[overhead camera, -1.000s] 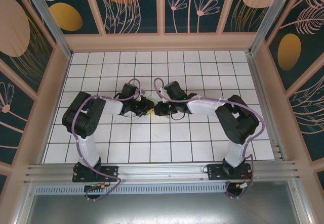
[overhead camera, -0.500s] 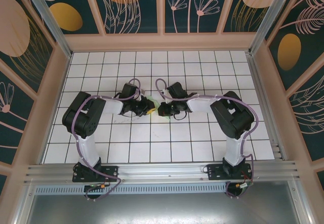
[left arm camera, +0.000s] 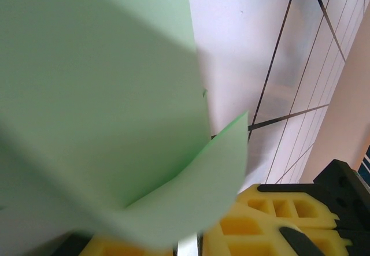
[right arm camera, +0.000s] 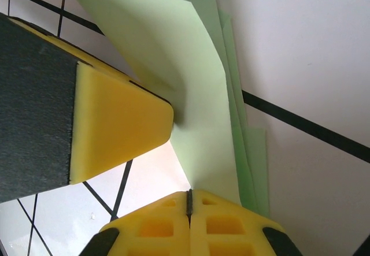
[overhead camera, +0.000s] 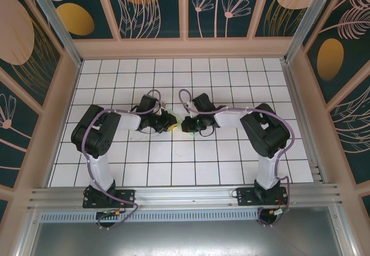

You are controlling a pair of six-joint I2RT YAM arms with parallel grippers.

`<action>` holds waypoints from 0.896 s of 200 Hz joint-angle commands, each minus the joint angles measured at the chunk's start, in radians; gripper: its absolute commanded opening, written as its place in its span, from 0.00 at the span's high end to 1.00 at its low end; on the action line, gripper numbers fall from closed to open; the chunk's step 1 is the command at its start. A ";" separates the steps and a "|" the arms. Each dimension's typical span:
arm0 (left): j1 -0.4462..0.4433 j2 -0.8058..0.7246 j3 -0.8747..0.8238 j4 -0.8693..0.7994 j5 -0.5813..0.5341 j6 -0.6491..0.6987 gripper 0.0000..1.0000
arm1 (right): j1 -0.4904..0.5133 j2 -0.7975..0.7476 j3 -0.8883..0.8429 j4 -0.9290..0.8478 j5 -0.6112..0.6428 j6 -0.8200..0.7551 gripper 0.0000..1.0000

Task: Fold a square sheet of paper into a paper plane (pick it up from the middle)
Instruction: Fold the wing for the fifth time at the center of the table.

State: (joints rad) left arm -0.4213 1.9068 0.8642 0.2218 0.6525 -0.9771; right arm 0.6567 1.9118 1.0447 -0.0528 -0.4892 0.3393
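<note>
Beyond the bare near tiles of the bench (overhead camera: 173, 164), the left claw (left arm camera: 191, 241) and right claw (right arm camera: 189, 207) meet tip to tip, only the right one pinching the partly folded mint-green sheet of paper (right arm camera: 196, 94), which curls above mid-bench between them.

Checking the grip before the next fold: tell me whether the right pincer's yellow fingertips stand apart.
No, the right pincer has both yellow pads meeting along a thin seam.
</note>
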 commanded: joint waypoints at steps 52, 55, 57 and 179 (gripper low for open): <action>0.019 0.063 0.025 -0.110 -0.203 0.079 0.80 | -0.020 0.062 -0.032 -0.033 -0.025 -0.031 0.95; 0.019 0.058 0.027 -0.105 -0.198 0.081 0.79 | -0.021 0.062 -0.032 -0.034 -0.025 -0.030 0.95; 0.019 0.055 0.030 -0.100 -0.194 0.083 0.79 | -0.021 0.065 -0.032 -0.032 -0.026 -0.030 0.95; 0.016 -0.075 -0.086 0.190 -0.038 0.055 0.79 | -0.020 0.077 -0.038 0.151 -0.131 0.202 0.95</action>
State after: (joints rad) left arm -0.4057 1.8370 0.7830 0.3237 0.5785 -0.9138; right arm 0.6327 1.9575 1.0203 0.0681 -0.6090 0.4870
